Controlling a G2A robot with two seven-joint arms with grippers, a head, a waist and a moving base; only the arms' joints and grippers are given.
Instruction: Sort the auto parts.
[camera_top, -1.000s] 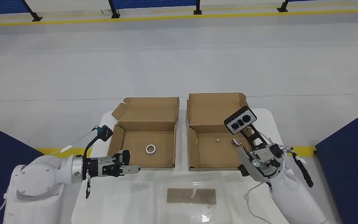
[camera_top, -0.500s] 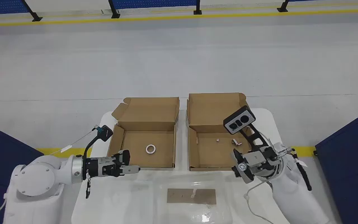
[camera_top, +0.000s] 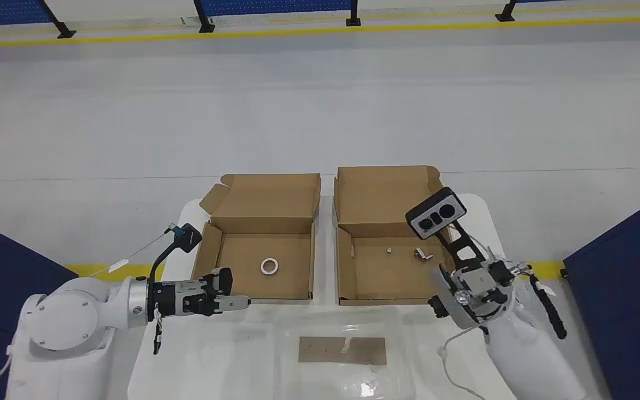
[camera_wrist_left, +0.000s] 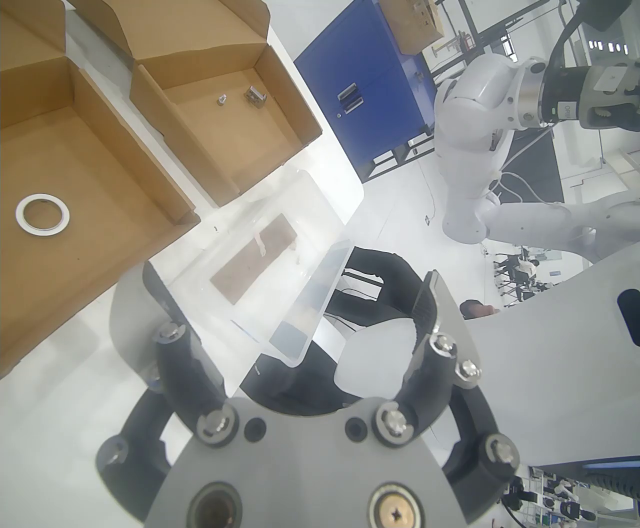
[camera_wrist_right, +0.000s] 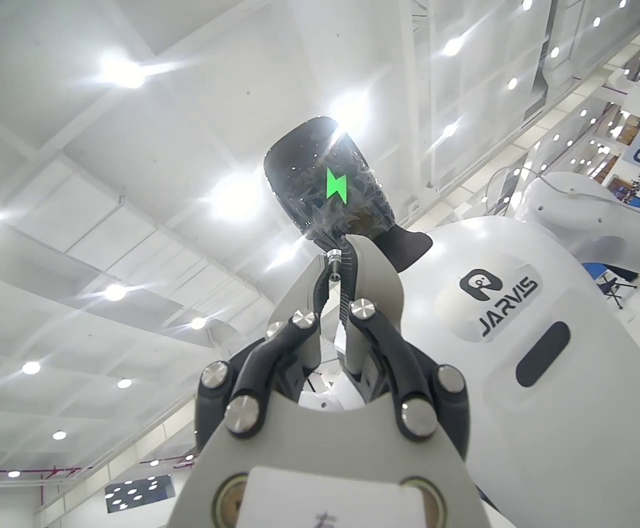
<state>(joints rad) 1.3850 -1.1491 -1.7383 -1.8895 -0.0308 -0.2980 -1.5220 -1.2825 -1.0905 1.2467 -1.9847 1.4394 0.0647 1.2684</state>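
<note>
Hovering by the near edge of the left box (camera_top: 205, 262), the left gripper (camera_wrist_left: 291, 280) has its fingers apart. A flat silver ring (camera_top: 269, 266) lies in that box, and a bolt (camera_wrist_left: 221, 98) and bracket (camera_wrist_left: 255, 95) lie in the right box (camera_top: 341, 272). The right gripper (camera_wrist_right: 342, 250), aimed at the ceiling, pinches a small knurled screw (camera_wrist_right: 333, 261), which is too small to tell from above.

Top view overhead; left wrist shares boxes (camera_top: 235, 270); right wrist faces ceiling (camera_wrist_right: 150, 150).
</note>
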